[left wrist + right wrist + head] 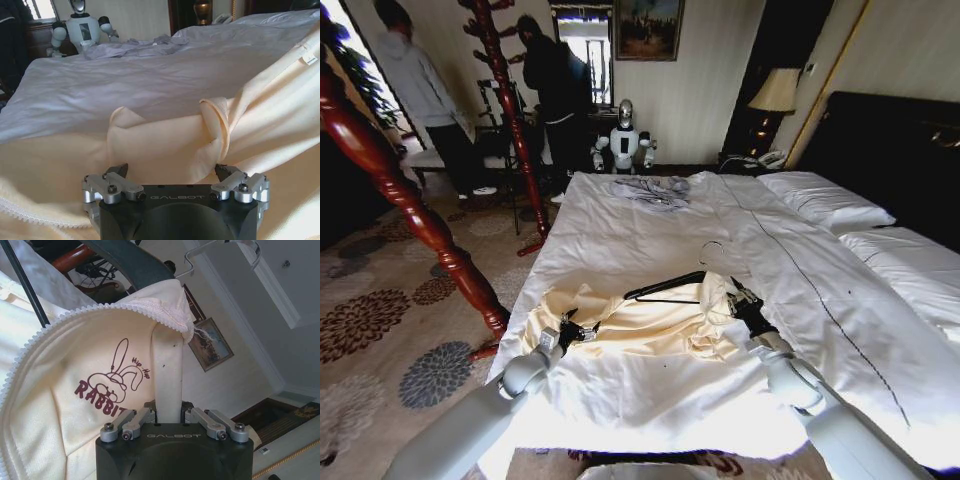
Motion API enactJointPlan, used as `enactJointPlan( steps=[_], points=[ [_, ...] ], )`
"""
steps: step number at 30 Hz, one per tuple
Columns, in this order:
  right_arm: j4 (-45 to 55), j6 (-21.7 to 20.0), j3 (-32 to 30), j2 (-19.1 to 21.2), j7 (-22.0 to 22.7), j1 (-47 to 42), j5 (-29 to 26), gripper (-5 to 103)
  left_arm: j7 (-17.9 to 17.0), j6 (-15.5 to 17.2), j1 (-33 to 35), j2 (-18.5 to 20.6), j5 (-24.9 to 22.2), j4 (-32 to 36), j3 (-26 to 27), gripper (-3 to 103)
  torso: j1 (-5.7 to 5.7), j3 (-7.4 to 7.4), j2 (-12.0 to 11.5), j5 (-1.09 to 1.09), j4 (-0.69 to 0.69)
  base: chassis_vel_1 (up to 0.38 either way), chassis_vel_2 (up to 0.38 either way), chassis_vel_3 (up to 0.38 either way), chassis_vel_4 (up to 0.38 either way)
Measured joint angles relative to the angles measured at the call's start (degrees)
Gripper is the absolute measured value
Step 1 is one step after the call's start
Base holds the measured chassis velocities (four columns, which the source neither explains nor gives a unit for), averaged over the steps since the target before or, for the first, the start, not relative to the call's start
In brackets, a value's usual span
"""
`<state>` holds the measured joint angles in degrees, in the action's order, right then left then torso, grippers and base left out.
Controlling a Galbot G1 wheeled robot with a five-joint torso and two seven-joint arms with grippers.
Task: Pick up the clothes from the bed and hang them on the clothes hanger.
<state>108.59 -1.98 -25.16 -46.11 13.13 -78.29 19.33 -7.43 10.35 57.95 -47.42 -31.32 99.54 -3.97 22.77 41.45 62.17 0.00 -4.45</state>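
Cream clothes [650,340] between open left fingers [116,173]; right fingers [134,422] clamping collar band.

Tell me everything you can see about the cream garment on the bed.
The clothes are one pale cream-yellow garment of thin fabric, crumpled across the near part of the bed. It has a white zipper edge and a dark red rabbit print reading Rabbit. The right gripper pinches a strip at the collar, lifting it beside the clothes hanger. The left gripper sits open at the garment's other side, its fingers over a fold.
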Motion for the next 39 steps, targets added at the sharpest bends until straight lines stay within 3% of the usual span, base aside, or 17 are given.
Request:
enactJointPlan(
  steps=[8,13,14,18,20,27,29,32,39],
  points=[
    [0.0,0.2,0.1,-0.5,-0.1,0.0,0.1,20,-2.4,0.2,-2.6,-1.7,1.6,-2.1,-1.7,92,0.0,0.0,0.0,0.0,-0.01,0.0,0.0,0.0,0.0],
    [-0.3,0.4,0.2,-0.6,-0.1,0.0,0.3,20,-3.7,0.0,-2.6,-1.8,0.0,-0.4,-1.4,70,0.0,0.0,0.0,0.0,-0.01,0.0,0.0,0.0,0.0],
    [-0.3,0.4,0.2,-0.6,-0.1,0.0,0.3,20,-3.7,0.0,-2.6,-1.8,0.0,-0.4,-1.4,70,0.0,0.0,0.0,0.0,-0.01,0.0,0.0,0.0,0.0],
    [-0.4,0.4,0.6,-0.5,-0.1,0.7,0.2,20,-3.7,-0.1,-3.0,-1.4,-0.7,-0.7,-1.4,49,0.0,0.0,0.0,0.0,0.0,0.0,0.0,0.0,0.0],
    [-0.4,0.4,0.6,-0.5,-0.1,0.7,0.2,20,-3.6,-0.1,-3.0,-1.4,-1.0,-0.8,-1.4,49,0.0,0.0,0.0,0.0,0.0,0.0,0.0,0.0,0.0],
    [-0.1,0.4,0.7,-0.5,-0.1,0.7,0.0,20,-3.4,-0.1,-2.6,-1.6,-2.2,0.0,-1.1,17,0.0,0.0,0.0,0.0,-0.01,0.0,0.0,0.0,0.0],
    [-0.1,0.4,0.7,-0.5,-0.1,0.7,0.0,20,-3.4,-0.1,-2.6,-1.6,-2.6,0.1,-1.1,17,0.0,0.0,0.0,0.0,-0.01,0.0,0.0,0.0,0.0],
    [0.1,0.4,0.7,-0.6,-0.1,0.6,0.1,20,-3.5,-0.1,-2.9,-1.7,-3.8,0.7,-0.8,2,0.0,0.0,0.0,0.0,-0.01,0.0,0.0,0.0,0.0],
    [0.3,0.4,0.6,-0.6,-0.1,0.4,0.1,20,-4.0,0.1,-4.1,-1.5,-7.9,2.1,0.5,0,0.0,0.0,0.0,0.0,-0.01,0.0,0.0,0.0,0.0]
  ],
)
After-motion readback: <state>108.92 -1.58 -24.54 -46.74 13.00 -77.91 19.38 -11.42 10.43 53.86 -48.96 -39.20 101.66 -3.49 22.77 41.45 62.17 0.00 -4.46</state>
